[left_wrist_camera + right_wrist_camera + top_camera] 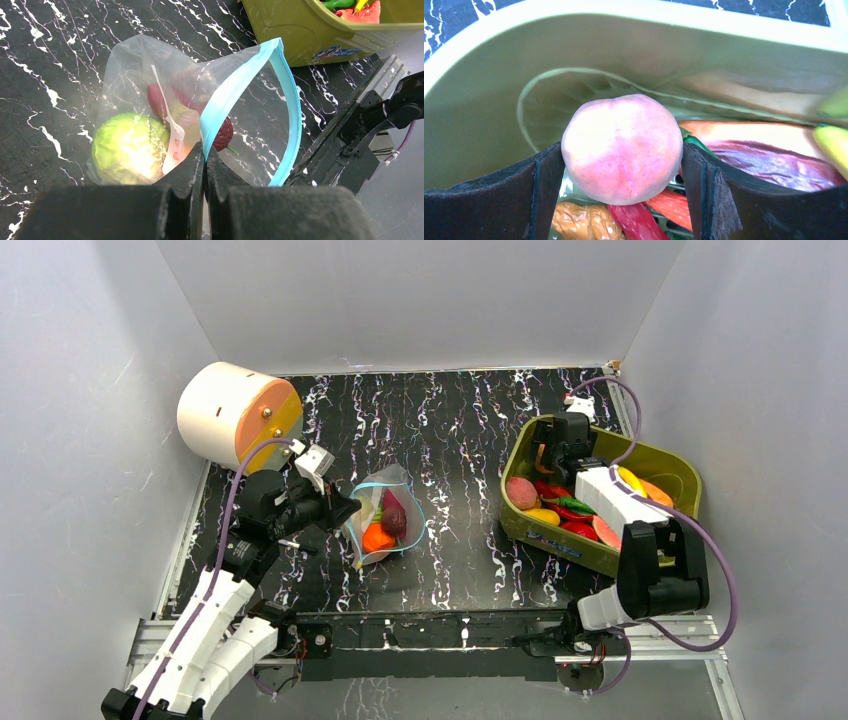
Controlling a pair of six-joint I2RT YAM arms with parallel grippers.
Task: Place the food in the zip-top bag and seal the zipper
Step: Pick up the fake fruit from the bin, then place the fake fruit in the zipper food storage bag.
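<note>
The clear zip-top bag [385, 515] lies mid-table with its mouth held up and open. My left gripper [205, 152] is shut on the near lip of the light blue zipper [235, 92]. Inside the bag [150, 75] I see a green cabbage [127, 147], a purple sweet potato [157, 100] and a dark red piece [223, 134]. My right gripper [622, 165] is down in the olive-green bin [660, 462], with both pads pressed on the sides of a pink peach [622, 147]. More food lies under the peach: red peppers [639, 222] and a yellow piece [831, 142].
The bin [484, 100] stands at the right, holding several toy foods. A cream and orange cylinder [235, 415] lies at the back left. White walls close in the table on three sides. The arms' metal base rail [440, 632] runs along the near edge.
</note>
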